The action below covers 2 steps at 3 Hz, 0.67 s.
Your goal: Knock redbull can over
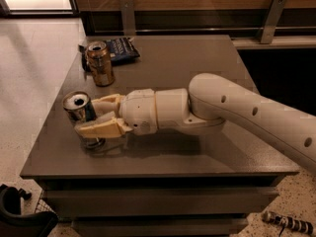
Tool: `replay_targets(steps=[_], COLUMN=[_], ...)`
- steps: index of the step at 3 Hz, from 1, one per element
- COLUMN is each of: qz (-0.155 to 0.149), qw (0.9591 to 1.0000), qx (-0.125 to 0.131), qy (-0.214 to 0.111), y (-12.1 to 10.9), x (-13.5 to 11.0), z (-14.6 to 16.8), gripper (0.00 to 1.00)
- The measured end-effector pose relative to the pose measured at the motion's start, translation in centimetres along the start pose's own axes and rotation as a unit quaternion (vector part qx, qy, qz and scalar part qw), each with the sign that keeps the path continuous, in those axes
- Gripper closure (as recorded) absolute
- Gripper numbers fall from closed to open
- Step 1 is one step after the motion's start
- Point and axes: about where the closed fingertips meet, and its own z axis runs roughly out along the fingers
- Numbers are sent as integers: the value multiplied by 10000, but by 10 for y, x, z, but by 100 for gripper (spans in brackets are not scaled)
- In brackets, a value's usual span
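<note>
The redbull can [79,107], slim with a blue-and-silver body and a silver top, stands near the table's front left corner and leans to the left, its top facing the camera. My gripper [98,116] reaches in from the right, low over the table. Its two cream fingers [98,129] sit on either side of the can's body and press on it. The can's base [94,143] touches the table just below the near finger. The lower part of the can is partly hidden by that finger.
A shorter gold-brown can [100,63] stands upright at the back left, beside a dark blue snack bag [121,49]. The dark table [197,157] ends close to the left of the redbull can. My white arm [247,112] crosses the table's right half.
</note>
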Motion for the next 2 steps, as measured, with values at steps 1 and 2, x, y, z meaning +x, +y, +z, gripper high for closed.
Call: replay_targets(steps=[1, 2], qz=[-77, -243], qw=[9989, 9923], qx=[9, 52], qy=[472, 1215], y=[-8, -23], x=[-5, -10], z=[-6, -18], gripper=[100, 100])
